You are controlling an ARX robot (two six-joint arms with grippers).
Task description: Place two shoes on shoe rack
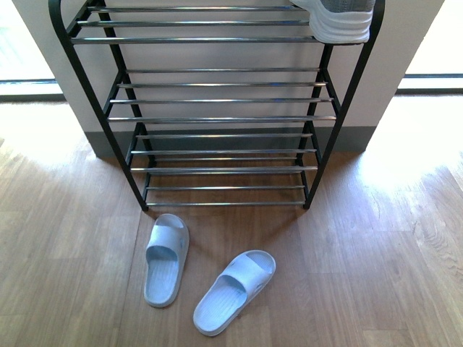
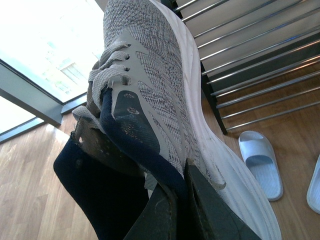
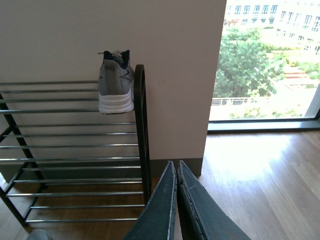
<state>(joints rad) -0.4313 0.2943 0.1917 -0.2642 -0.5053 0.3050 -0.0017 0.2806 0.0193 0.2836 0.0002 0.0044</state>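
Left gripper (image 2: 176, 200) clamps the navy collar of a grey knit white-soled sneaker (image 2: 150, 75), toe pointing away from it. Its twin (image 1: 338, 20) sits at one o'clock atop the black-framed chrome-rod rack (image 1: 217, 118). Right gripper (image 3: 176, 167) is pinched together, holding nothing.

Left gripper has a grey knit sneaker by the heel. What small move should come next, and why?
Probably carry the grey knit sneaker, clamped at its navy collar by the left gripper, toward the top shelf of the black-framed chrome-rod shoe rack. Its mate already sits at that shelf's right end with bare rods beside it, and the held shoe is off the rack.
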